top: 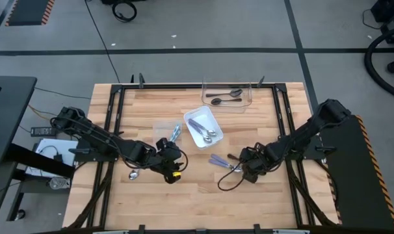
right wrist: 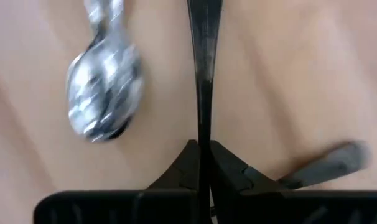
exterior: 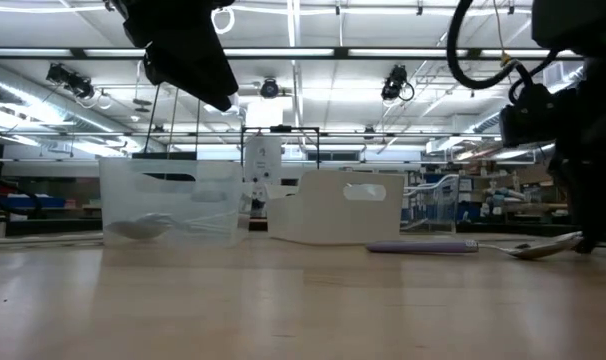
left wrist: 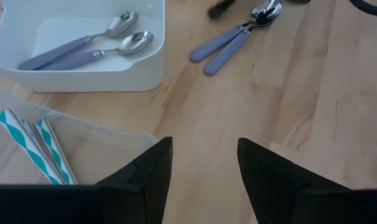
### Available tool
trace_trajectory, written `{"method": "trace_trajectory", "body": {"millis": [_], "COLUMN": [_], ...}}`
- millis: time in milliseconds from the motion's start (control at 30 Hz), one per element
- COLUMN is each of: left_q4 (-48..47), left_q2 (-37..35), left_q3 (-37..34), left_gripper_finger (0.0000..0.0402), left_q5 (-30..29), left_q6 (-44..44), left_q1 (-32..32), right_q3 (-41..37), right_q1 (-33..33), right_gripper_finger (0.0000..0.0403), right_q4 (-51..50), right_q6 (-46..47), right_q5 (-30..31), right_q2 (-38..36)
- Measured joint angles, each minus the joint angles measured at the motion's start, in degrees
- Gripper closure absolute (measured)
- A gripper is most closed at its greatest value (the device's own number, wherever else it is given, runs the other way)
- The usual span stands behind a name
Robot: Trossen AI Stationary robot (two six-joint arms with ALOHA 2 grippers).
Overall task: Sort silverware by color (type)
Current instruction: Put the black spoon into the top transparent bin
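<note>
Two purple-handled spoons point(top: 218, 160) lie side by side on the wood, also in the left wrist view point(left wrist: 229, 40); their shiny heads point(right wrist: 104, 99) sit beside my right gripper point(top: 244, 168). That gripper point(right wrist: 204, 155) is shut on a thin black spoon point(right wrist: 204, 74). Two more purple spoons point(left wrist: 83, 50) rest in the white tray point(top: 203, 127). Black spoons point(top: 226, 96) lie in the clear far container. Teal-striped handles point(left wrist: 33, 146) stick up in a clear box point(top: 166, 132). One spoon point(top: 133, 174) lies alone near the left arm. My left gripper point(left wrist: 204, 168) hovers open over bare wood, next to the clear box. My right gripper pinches the black spoon's thin handle point(right wrist: 204, 134) between its two fingertips point(right wrist: 229, 168). The handle runs straight forward out of the fingers, in line with them. Whether the spoon is lifted clear of the wood, I cannot tell.
A dark object point(right wrist: 325, 165) lies on the wood close beside the right fingers. A black cable loop point(top: 224, 183) lies next to the right gripper. The table's black frame rails point(top: 112, 104) run along both sides. Bare wood stretches along the near edge point(top: 197, 208).
</note>
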Motion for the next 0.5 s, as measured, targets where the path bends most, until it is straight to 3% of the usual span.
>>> {"method": "trace_trajectory", "body": {"millis": [500], "left_q4": [6.94], "left_q2": [0.0], "left_q3": [0.0], "left_gripper_finger": [0.0214], "left_q5": [0.0], "left_q6": [-4.11], "left_q1": [-1.8], "right_q3": [0.13], "right_q1": [-7.31], "right_gripper_finger": [0.038], "right_q4": [-0.17], "right_q6": [-12.19], "right_q5": [-0.18], "right_q2": [-8.66]}}
